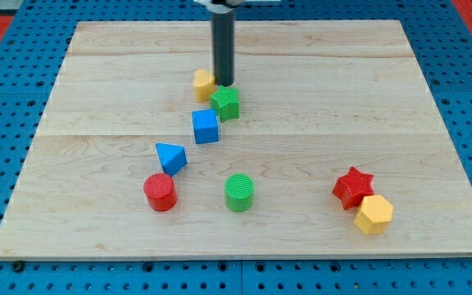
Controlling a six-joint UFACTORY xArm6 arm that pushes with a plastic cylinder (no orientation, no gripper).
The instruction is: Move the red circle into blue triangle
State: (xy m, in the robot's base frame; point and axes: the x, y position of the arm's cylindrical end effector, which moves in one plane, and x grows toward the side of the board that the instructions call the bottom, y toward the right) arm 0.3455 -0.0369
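The red circle lies at the view's lower left of the wooden board. The blue triangle sits just above and slightly right of it, almost touching. My tip is well above them, toward the view's top centre, next to a yellow block on its left and just above a green block.
A blue cube lies between the green block and the blue triangle. A green circle sits right of the red circle. A red star and a yellow hexagon lie at the lower right.
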